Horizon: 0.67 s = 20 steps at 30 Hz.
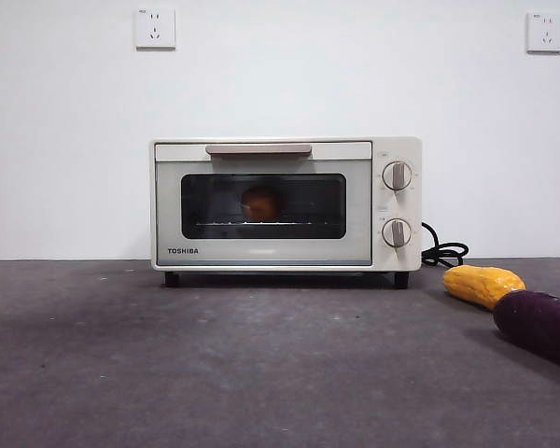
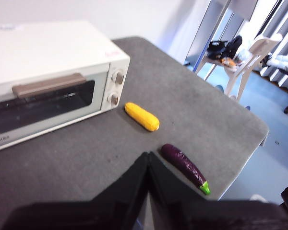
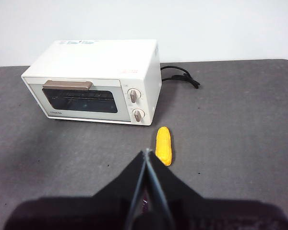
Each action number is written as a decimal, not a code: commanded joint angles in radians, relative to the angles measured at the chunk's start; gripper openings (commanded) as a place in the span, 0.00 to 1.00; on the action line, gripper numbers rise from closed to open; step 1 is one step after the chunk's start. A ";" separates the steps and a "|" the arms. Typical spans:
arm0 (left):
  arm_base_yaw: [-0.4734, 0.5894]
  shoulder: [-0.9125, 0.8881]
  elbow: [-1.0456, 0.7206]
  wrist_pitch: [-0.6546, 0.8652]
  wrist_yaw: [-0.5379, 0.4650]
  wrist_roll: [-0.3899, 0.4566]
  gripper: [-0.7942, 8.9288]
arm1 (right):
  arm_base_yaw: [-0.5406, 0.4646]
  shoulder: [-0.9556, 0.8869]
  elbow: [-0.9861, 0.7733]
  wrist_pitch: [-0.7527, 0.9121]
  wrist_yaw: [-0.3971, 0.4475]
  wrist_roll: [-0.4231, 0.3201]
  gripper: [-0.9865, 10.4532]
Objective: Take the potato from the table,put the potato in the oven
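The cream-white oven (image 1: 286, 203) stands at the back of the dark grey table (image 1: 215, 364) with its glass door closed. Through the glass I see the orange-brown potato (image 1: 261, 203) resting on the rack inside. The oven (image 2: 48, 79) shows in the left wrist view and the oven (image 3: 98, 81) in the right wrist view; the potato cannot be made out in either. My left gripper (image 2: 148, 155) is shut and holds nothing, raised above the table away from the oven. My right gripper (image 3: 147, 154) is also shut and holds nothing, well back from the oven.
A yellow-orange elongated vegetable (image 1: 483, 284) lies right of the oven, with a dark purple eggplant (image 1: 539, 326) nearer the front right. The black cord (image 1: 443, 252) coils behind the oven's right side. The table edge (image 2: 249, 143) drops off past the eggplant.
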 commanded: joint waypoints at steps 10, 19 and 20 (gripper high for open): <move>0.010 0.032 -0.005 0.023 -0.149 0.357 0.08 | 0.001 -0.001 -0.007 -0.020 0.002 0.007 0.09; 0.156 -0.072 -0.129 0.206 -0.197 0.441 0.08 | 0.001 -0.001 -0.007 -0.020 0.002 0.007 0.09; 0.170 -0.085 -0.159 0.236 -0.198 0.441 0.08 | 0.001 -0.001 -0.007 -0.020 0.002 0.007 0.09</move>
